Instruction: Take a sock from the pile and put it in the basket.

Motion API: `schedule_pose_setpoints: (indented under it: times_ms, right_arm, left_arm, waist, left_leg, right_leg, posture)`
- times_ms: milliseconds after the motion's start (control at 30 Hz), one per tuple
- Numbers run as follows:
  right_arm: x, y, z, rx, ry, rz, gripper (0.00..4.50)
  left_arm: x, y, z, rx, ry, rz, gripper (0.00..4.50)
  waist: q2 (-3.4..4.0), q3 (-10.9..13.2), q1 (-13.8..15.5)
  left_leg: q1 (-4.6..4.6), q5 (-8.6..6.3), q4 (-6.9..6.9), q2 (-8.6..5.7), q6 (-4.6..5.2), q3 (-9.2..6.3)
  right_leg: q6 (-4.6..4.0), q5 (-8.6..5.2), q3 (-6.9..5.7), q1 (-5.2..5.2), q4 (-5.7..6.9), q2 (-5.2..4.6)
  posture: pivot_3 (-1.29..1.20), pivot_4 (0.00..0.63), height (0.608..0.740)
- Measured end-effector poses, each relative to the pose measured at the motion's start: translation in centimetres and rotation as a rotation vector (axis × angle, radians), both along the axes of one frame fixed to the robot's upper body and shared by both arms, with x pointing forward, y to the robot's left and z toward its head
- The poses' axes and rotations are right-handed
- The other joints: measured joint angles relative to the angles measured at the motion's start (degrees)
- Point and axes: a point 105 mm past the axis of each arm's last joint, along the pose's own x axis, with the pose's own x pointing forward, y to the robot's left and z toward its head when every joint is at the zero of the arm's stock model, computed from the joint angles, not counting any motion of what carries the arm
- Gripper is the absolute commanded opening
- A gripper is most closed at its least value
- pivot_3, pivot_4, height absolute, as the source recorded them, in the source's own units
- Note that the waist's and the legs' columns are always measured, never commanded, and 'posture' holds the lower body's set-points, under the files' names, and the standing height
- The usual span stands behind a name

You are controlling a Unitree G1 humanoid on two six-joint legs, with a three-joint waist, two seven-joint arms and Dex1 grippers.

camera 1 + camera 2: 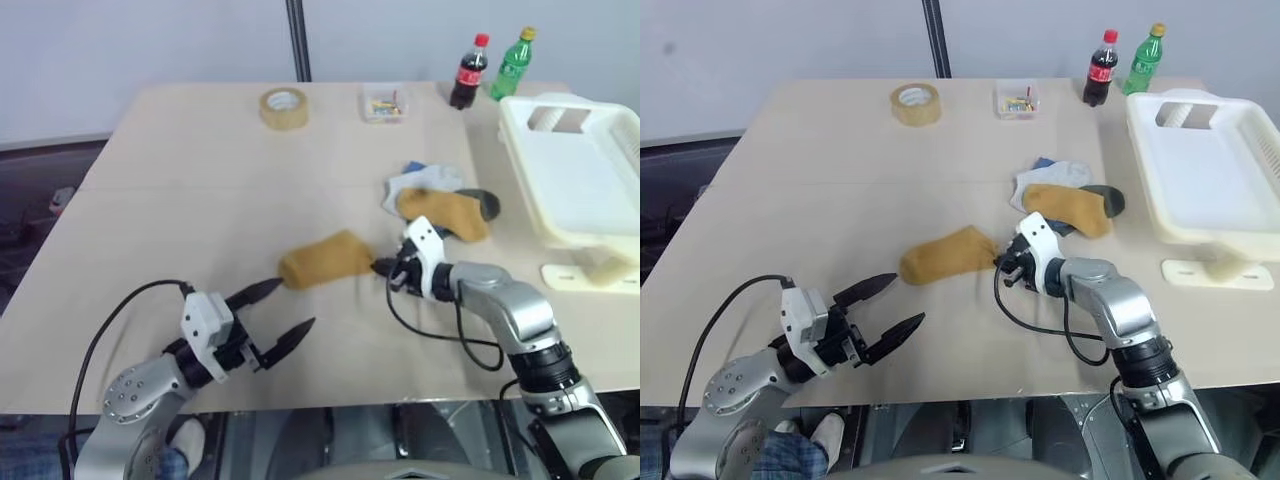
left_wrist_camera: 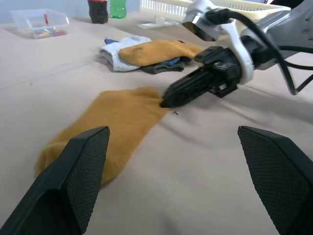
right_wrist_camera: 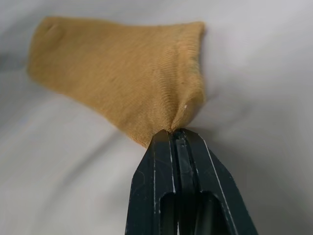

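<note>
- Right gripper (image 3: 172,133): fingers (image 3: 156,161) closed on the cuff edge of a mustard sock (image 1: 325,259); only a small fold of fabric is caught.
- Mustard sock: lies flat on the bench (image 1: 180,190), apart from the pile (image 1: 440,203) and between the two grippers.
- Risk: such a thin pinch may slip when the sock is lifted, dropping it back on the bench.
- Risk: the sock would hang long from its cuff; on the way across, its free end could drag over the pile or catch on the basket wall.
- Left gripper (image 1: 272,322): fingers spread wide, holding nothing, hovering near the sock's toe end.
- Basket (image 1: 520,135): at the bench's right edge, beyond the pile; no sock in the part that shows.
- Small clear box (image 1: 383,104): at the far side of the bench, holds coloured bits.
</note>
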Motion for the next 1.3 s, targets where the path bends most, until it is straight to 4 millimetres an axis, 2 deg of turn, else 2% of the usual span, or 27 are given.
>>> schedule_pose_setpoints:
  times_ms: [67, 167, 300, 333, 367, 467, 533, 633, 700, 733, 833, 867, 900, 1033, 1100, 1133, 1300]
  right_arm:
    - [-1.5, -1.3, -0.1, 0.018, 0.060, -0.013, 0.05]
    - [-4.1, -4.5, -0.6, 0.054, 0.181, -0.094, 0.05]
    - [-6.7, -8.1, -0.9, -0.018, 0.224, -0.147, 0.05]
    - [-7.0, -8.6, -1.0, -0.036, 0.225, -0.150, 0.57]
    - [-7.2, -9.0, -1.0, -0.044, 0.226, -0.149, 0.82]
    - [-7.6, -9.7, -0.6, -0.065, 0.220, -0.125, 2.23]
    - [-7.9, -10.8, -0.2, -0.125, 0.212, -0.102, 3.06]
    - [-8.1, -13.0, 0.4, -0.195, 0.222, -0.089, 3.06]
    - [-7.0, -13.7, 1.5, -0.197, 0.162, -0.099, 3.06]
    - [-5.6, -13.5, 2.7, -0.192, 0.077, -0.108, 3.06]
    - [-0.9, -11.4, 5.6, -0.124, -0.176, -0.163, 3.06]
    - [-0.1, -10.6, 5.9, -0.112, -0.210, -0.166, 3.06]
    - [1.5, -9.6, 5.8, -0.086, -0.243, -0.186, 3.06]
    - [4.1, -9.0, 3.7, -0.122, -0.244, -0.250, 3.06]
    - [6.1, -8.7, 4.0, -0.166, -0.316, -0.280, 3.06]
    - [7.4, -8.3, 5.0, -0.206, -0.418, -0.289, 3.06]
    - [9.1, -6.7, 4.6, -0.233, -0.487, -0.256, 3.06]
  left_arm:
    - [0.0, 0.0, 0.0, 0.000, 0.001, 0.002, 4.50]
    - [-0.1, 0.2, -0.1, 0.000, 0.004, 0.007, 4.50]
    - [-0.1, 0.3, 0.1, 0.001, -0.002, 0.014, 4.50]
    - [-0.1, 0.3, 0.1, 0.003, -0.005, 0.015, 4.50]
    - [0.0, 0.3, 0.2, 0.003, -0.010, 0.013, 4.50]
    - [0.4, 0.1, 0.8, 0.000, -0.038, 0.004, 4.50]
    - [0.5, 0.1, 1.2, -0.008, -0.046, 0.001, 4.50]
    - [0.7, 0.6, 1.6, -0.003, -0.050, 0.006, 4.50]
    - [0.8, 0.7, 1.9, -0.004, -0.053, 0.000, 4.50]
    - [0.9, 0.7, 2.2, -0.004, -0.059, -0.004, 4.50]
    - [1.6, 0.6, 3.1, -0.012, -0.086, -0.007, 4.50]
    - [1.8, 0.5, 3.4, -0.019, -0.097, -0.005, 4.50]
    - [2.0, 0.5, 3.6, -0.027, -0.101, 0.005, 4.50]
    - [2.1, 0.5, 3.3, -0.034, -0.090, 0.009, 4.50]
    - [2.3, 0.6, 3.4, -0.037, -0.091, 0.011, 4.50]
    - [2.4, 0.5, 3.5, -0.040, -0.097, 0.011, 4.50]
    - [2.5, 0.5, 3.5, -0.039, -0.099, 0.014, 4.50]
  waist:
    - [-0.01, 0.0, 0.2]
    - [-0.01, 0.0, 0.6]
    - [-0.03, 0.0, 1.0]
    - [-0.05, 0.0, 1.0]
    - [-0.09, 0.0, 1.0]
    - [-0.11, -0.1, 1.1]
    - [-0.12, -0.1, 1.2]
    - [-0.32, 0.0, 1.3]
    - [-0.32, 0.0, 1.1]
    - [-0.33, 0.1, 0.9]
    - [-0.48, 0.2, -0.3]
    - [-0.47, 0.2, -0.3]
    - [-0.49, 0.2, -0.2]
    - [-0.45, 0.2, 0.5]
    - [-0.44, 0.2, 0.5]
    - [-0.44, 0.2, 0.6]
    - [-0.44, 0.2, 0.8]
  left_leg:
    - [-0.03, -0.01, 0.00, -0.01, 0.02, -0.01]
    - [-0.06, -0.02, 0.00, -0.01, 0.04, 0.00]
    - [0.05, -0.02, 0.02, -0.01, 0.04, 0.04]
    - [0.12, -0.02, 0.05, 0.00, 0.04, 0.06]
    - [0.16, -0.02, 0.07, 0.00, 0.04, 0.07]
    - [0.23, -0.02, 0.18, 0.00, 0.04, 0.08]
    - [0.23, -0.01, 0.20, -0.01, 0.05, 0.09]
    - [0.19, -0.01, 0.20, -0.02, 0.05, 0.04]
    - [0.18, -0.01, 0.18, -0.02, 0.05, 0.08]
    - [0.18, -0.01, 0.18, 0.00, 0.05, 0.12]
    - [0.28, 0.01, 0.16, 0.12, 0.01, 0.13]
    - [0.29, 0.01, 0.15, 0.11, 0.00, 0.07]
    - [0.26, 0.01, 0.14, 0.12, 0.00, 0.03]
    - [-0.16, 0.01, 0.11, 0.01, 0.00, 0.09]
    - [-0.37, 0.02, 0.11, -0.03, -0.01, 0.21]
    - [-0.79, 0.15, 0.14, -0.03, -0.23, 0.08]
    - [-0.85, 0.16, 0.13, 0.00, -0.25, 0.16]
  right_leg:
    - [0.00, 0.00, -0.01, 0.01, -0.03, -0.02]
    - [0.00, -0.01, 0.00, 0.01, -0.06, -0.03]
    - [0.01, -0.02, 0.01, 0.08, -0.04, -0.01]
    - [0.00, -0.03, 0.02, 0.14, -0.06, 0.04]
    - [0.01, -0.03, 0.04, 0.18, -0.06, 0.08]
    - [-0.02, -0.05, 0.07, 0.31, -0.07, 0.15]
    - [0.02, -0.04, 0.09, 0.34, -0.10, 0.10]
    - [0.03, -0.03, 0.05, 0.36, -0.16, 0.12]
    - [0.04, -0.03, 0.08, 0.32, -0.14, 0.16]
    - [0.03, -0.03, 0.11, 0.29, -0.13, 0.21]
    - [0.03, -0.01, 0.12, 0.28, -0.05, 0.39]
    - [0.01, -0.02, 0.09, 0.29, -0.03, 0.39]
    - [-0.01, -0.01, 0.06, 0.29, -0.04, 0.42]
    - [0.01, 0.00, 0.09, -0.09, -0.04, 0.09]
    - [0.03, 0.01, 0.18, -0.34, -0.04, 0.01]
    - [0.04, 0.02, 0.04, -0.75, -0.01, -0.01]
    - [0.02, 0.03, 0.10, -0.92, 0.11, 0.05]
  posture:
    - [0.00, 0.150, 0.740]
    - [0.00, 0.150, 0.740]
    - [0.00, 0.150, 0.740]
    - [0.00, 0.150, 0.740]
    - [0.00, 0.150, 0.740]
    - [0.00, 0.150, 0.740]
    - [0.00, 0.150, 0.740]
    - [0.00, 0.150, 0.740]
    - [0.00, 0.150, 0.740]
    - [0.00, 0.150, 0.740]
    - [0.00, 0.150, 0.740]
    - [0.00, 0.150, 0.740]
    - [0.00, 0.150, 0.740]
    - [0.00, 0.150, 0.740]
    - [0.00, 0.150, 0.740]
    - [0.00, 0.150, 0.740]
    - [0.00, 0.150, 0.740]
